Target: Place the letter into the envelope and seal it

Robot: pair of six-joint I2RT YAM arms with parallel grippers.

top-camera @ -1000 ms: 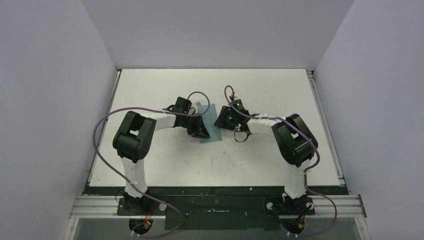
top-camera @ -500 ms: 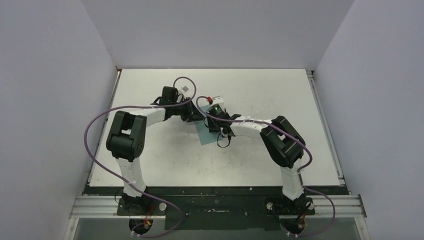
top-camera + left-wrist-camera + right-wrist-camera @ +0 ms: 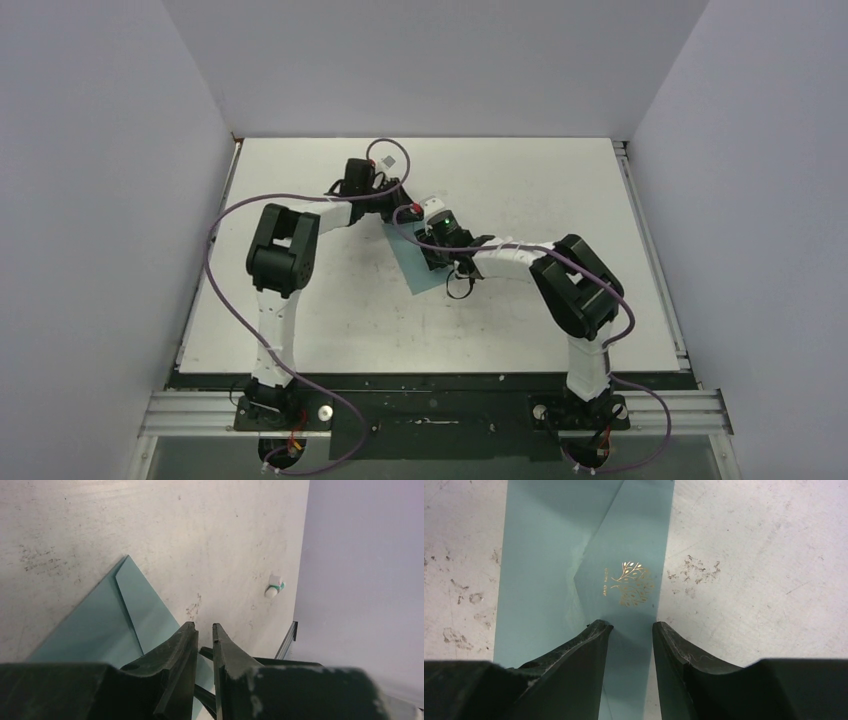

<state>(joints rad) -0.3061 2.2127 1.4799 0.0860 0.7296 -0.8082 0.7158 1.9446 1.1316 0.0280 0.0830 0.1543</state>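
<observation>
Envelope [image 3: 411, 268] flat, long axis near-far, far end leftward

I see the envelope [image 3: 549, 545] lying flat on the worktop [image 3: 749, 555], flap [image 3: 639, 540] folded onto it, a glue tube [image 3: 274, 586] well apart from it.

A white table [image 3: 330, 335], scuffed and speckled with dark marks, sits inside a plain booth. Pale grey walls close it in: the left wall [image 3: 100, 200], the back wall [image 3: 430, 60] and the right wall [image 3: 760, 200]. A metal rail [image 3: 700, 410] runs along its near edge. The light is soft and even.
</observation>
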